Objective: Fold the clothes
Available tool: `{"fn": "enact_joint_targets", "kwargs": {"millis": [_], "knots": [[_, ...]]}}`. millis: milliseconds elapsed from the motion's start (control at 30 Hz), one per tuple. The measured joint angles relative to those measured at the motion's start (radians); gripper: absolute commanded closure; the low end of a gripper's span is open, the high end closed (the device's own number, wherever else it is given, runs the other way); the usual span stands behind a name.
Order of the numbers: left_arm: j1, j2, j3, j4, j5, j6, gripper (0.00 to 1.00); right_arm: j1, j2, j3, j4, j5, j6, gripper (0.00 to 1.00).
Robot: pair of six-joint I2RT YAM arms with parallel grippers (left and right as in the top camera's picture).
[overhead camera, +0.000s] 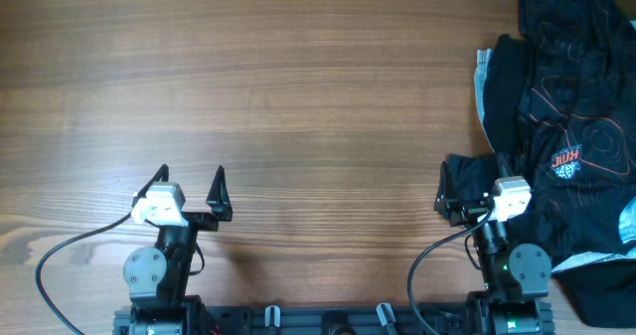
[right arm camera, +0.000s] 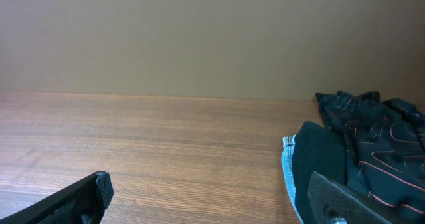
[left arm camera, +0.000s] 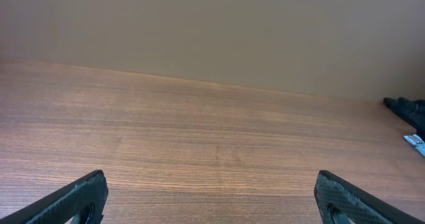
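Note:
The clothes, a black sports T-shirt (overhead camera: 571,106) with thin orange contour lines and a small orange logo, lie crumpled at the right edge of the wooden table (overhead camera: 298,96). The shirt also shows in the right wrist view (right arm camera: 362,151) and as a small dark corner in the left wrist view (left arm camera: 408,111). My left gripper (overhead camera: 191,181) is open and empty over bare wood at the front left, far from the shirt. My right gripper (overhead camera: 469,181) is open and empty, its right finger at the shirt's left edge near the table front.
A light blue inner hem (right arm camera: 288,167) shows along the shirt's left side. A plain beige wall (left arm camera: 212,31) stands behind the table's far edge. Black cables (overhead camera: 60,255) run from both arm bases at the front.

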Motion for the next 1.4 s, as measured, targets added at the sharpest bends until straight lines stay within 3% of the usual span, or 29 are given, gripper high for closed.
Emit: {"fn": "enact_joint_targets", "kwargs": {"millis": [133,333,467,600,733,833,967,1100,1200,1233,1300,1333,1400], "knots": [[0.000,0.000,0.000,0.000,0.000,0.000,0.00,0.000,0.000,0.000,0.000,0.000,0.016,0.00],[0.000,0.001,0.004,-0.005,0.000,-0.045,0.00,0.000,0.036,0.025,-0.085,-0.011,0.167,0.00],[0.000,0.100,0.124,-0.071,0.000,-0.051,0.00,0.000,0.153,0.189,-0.208,0.000,0.179,0.00],[0.000,0.408,0.454,-0.319,-0.019,-0.052,0.00,0.000,0.442,0.526,-0.492,0.028,0.186,0.00],[0.001,0.715,0.776,-0.648,-0.026,-0.053,0.00,0.001,0.726,0.718,-0.668,0.051,0.188,0.00],[0.001,0.827,0.850,-0.703,-0.026,-0.053,0.00,0.001,0.836,0.741,-0.702,0.044,0.189,0.00],[0.001,0.904,0.850,-0.710,-0.027,-0.053,0.00,0.001,1.009,0.749,-0.813,0.202,0.315,0.01],[0.001,0.926,0.851,-0.711,-0.026,-0.053,0.00,0.001,1.285,0.749,-0.825,0.246,0.428,0.09],[0.001,0.928,0.851,-0.713,-0.026,-0.053,0.00,0.001,1.452,0.750,-0.824,0.234,0.458,0.25],[0.001,0.928,0.851,-0.713,-0.026,-0.053,0.00,0.001,1.515,0.749,-0.824,0.230,0.471,0.48],[0.001,0.929,0.851,-0.713,-0.026,-0.053,0.00,0.001,1.552,0.749,-0.823,0.219,0.472,0.82],[0.001,0.929,0.851,-0.713,-0.026,-0.053,0.00,0.001,1.559,0.750,-0.822,0.208,0.478,0.94],[0.001,0.929,0.851,-0.713,-0.026,-0.053,0.00,0.000,1.561,0.750,-0.824,0.194,0.479,0.96]]}}
